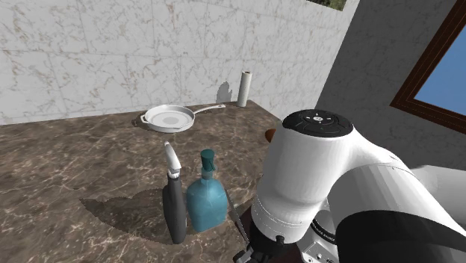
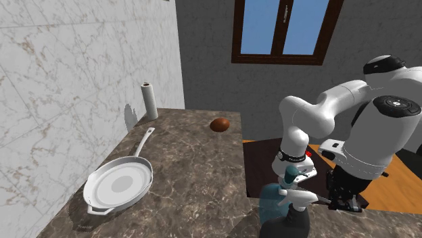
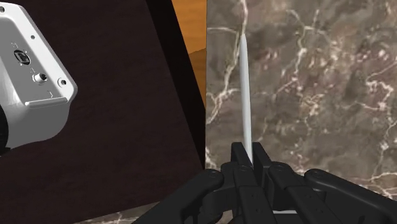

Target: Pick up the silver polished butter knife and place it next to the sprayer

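The hand clasps the butter knife over the brown counter.

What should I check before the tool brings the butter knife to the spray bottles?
1. Grip: the tool clasps the butter knife near one end: ok.
2. Knife lifted clear of the counter: cannot tell.
3. Target: the dark spray bottle and the teal spray bottle stand upright, side by side: ok.
4. Bare counter at the shoulder view's left of the bottles: ok.
5. The frying pan stands well apart from them: ok.
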